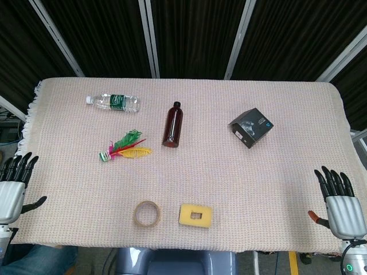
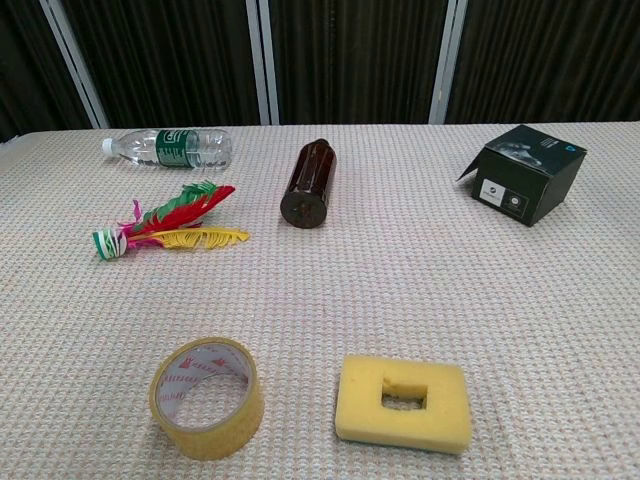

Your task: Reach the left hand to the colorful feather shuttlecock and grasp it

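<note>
Nearest, left hand [image 1: 12, 192] and right hand [image 1: 343, 205] rest released, fingers spread, at the tabletop [image 1: 275, 189] corners. Mid-left, well apart from the left hand, lies the feather shuttlecock [image 1: 123, 146]; beyond it, a water bottle [image 1: 113, 102].

Head view: left hand [image 1: 12, 186] cut by left edge, right hand [image 1: 342, 205] wrist by bottom edge. Chest view: both hands out of frame.

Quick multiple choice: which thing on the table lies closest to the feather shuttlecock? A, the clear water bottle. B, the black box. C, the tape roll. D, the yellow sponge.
A: the clear water bottle lies just behind the feather shuttlecock, while the other three sit farther off.
</note>
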